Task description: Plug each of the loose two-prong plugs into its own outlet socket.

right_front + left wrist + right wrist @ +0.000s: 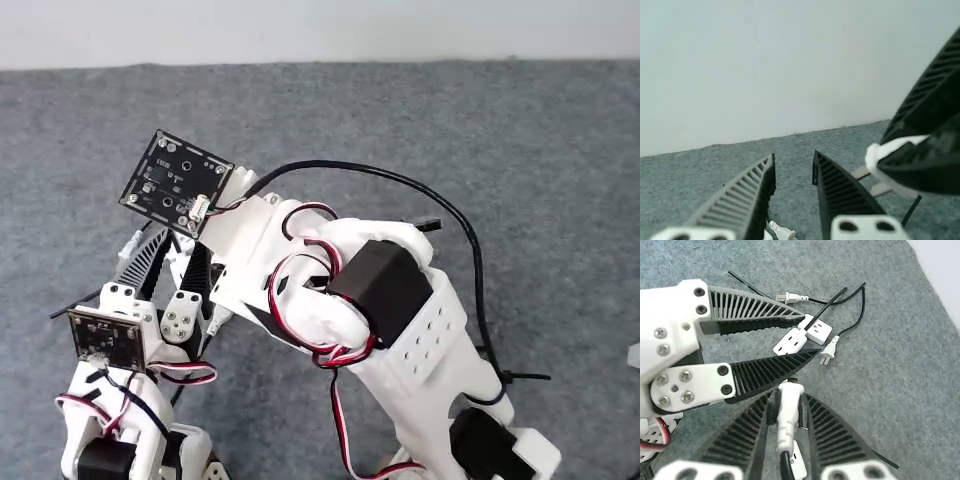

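— Grey felt covers the table (pixel 900 400) up to its far edge, where a white wall (pixel 300 30) begins.
— Anything held?
— In the right gripper (pixel 788 396): a white two-prong plug (pixel 786 422), clamped tight, with fingers pressed against both its sides. In the left wrist view, two metal prongs (pixel 866 172) stick out bare, in no socket.
— And the other side?
— The left gripper (pixel 810 335) is partly open, with nothing in its grasp. Seen from the right wrist, its black ribbed fingers (pixel 755 315) lie on either side of a white outlet socket (pixel 790 343). Touching it or hanging above it: hanging above.
— More sockets?
— A second socket (pixel 818 330), also white, just beside the first and perhaps touching it. Black cords (pixel 832 300) run from the pair toward the wall edge. Under the held plug, a third white block (pixel 799 467), mostly hidden.
— Plugs left lying free?
— Two, both flat on the felt. First loose plug (pixel 827 354) just beside the socket pair. Second loose plug (pixel 790 297) near the outer finger of the left gripper. Both in from the far edge.
— From the high view?
— Right arm (pixel 420 340) and left arm (pixel 100 440) crowded close together, well short of the far edge. A dark circuit board (pixel 175 182) and red and white wires (pixel 345 352) cover the work below.
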Tool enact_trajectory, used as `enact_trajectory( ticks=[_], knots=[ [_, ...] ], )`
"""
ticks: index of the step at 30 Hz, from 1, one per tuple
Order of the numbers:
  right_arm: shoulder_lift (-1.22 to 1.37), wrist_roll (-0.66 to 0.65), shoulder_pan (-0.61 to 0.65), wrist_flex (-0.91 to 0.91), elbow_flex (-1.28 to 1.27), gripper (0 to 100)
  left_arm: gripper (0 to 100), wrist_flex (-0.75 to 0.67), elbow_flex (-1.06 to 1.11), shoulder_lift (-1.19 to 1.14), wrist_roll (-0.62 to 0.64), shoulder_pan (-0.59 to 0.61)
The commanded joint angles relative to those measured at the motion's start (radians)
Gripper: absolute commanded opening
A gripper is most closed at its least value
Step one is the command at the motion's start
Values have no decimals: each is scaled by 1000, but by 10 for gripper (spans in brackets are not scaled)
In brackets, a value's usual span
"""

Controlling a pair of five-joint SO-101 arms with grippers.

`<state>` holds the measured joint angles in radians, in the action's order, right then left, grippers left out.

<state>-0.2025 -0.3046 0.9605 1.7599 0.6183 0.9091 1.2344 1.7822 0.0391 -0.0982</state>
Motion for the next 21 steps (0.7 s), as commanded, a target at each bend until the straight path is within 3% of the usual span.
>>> enact_trajectory(
  ticks=[1,6,11,21],
  knots=[
    [-42,-2,53,21,12,8,137,-12,5,-5,14,-29],
    [-35,-5,47,31,5,8,137,-14,38,-5,8,-14],
    [-28,-8,-1,31,-3,8,137,-64,39,-5,15,150],
    [-28,-35,-45,-67,-374,8,137,-161,84,-5,14,354]
  ],
)
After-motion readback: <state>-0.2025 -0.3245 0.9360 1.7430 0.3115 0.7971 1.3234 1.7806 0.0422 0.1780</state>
